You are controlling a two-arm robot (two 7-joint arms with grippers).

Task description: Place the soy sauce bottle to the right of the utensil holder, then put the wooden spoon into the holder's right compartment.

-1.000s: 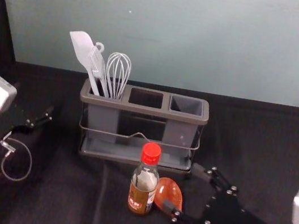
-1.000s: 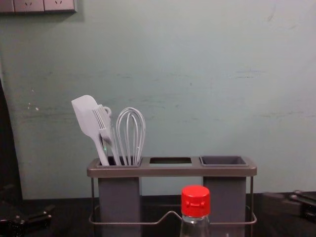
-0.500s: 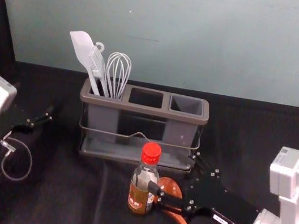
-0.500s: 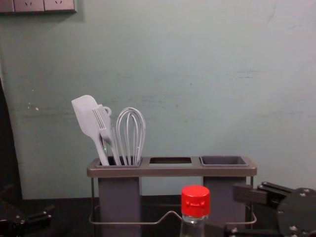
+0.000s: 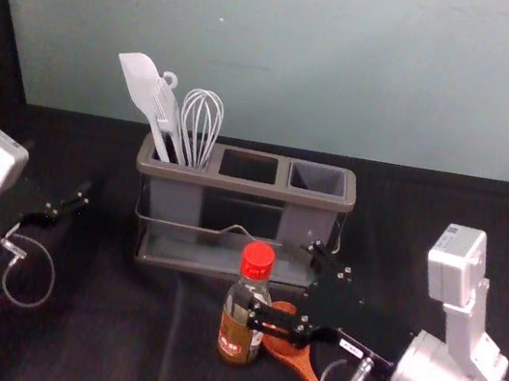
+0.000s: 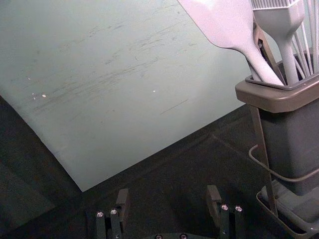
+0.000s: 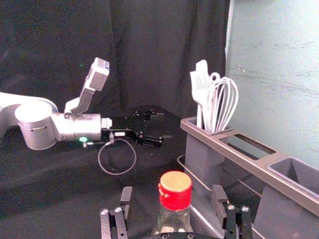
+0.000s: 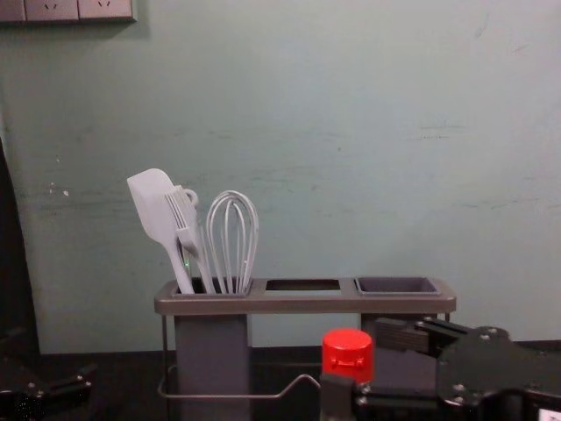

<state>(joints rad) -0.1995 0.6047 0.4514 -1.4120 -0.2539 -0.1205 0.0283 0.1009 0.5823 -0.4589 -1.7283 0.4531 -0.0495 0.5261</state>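
Note:
My right gripper [image 5: 282,279] is open beside the soy sauce bottle [image 5: 236,331], one finger reaching across its right side. In the right wrist view the red-capped bottle [image 7: 174,192] stands upright between the spread fingers of the right gripper [image 7: 172,193]. The wooden spoon [image 5: 309,376] lies on the table right of the bottle, partly under that gripper. Behind them is the utensil holder [image 5: 264,190], its middle and right compartments without utensils. My left gripper [image 5: 57,171] is parked at the left; in its wrist view the left gripper [image 6: 168,195] is open.
A white spatula [image 5: 141,86], a brush and a whisk [image 5: 202,121] stand in the holder's left compartment. The black-covered table [image 5: 447,208] reaches back to a pale wall. The holder is close behind the bottle and the right gripper.
My right gripper has moved left across the spoon toward the bottle, its fingers now coming up around it. Bottle, spoon, holder and left arm have stayed put.

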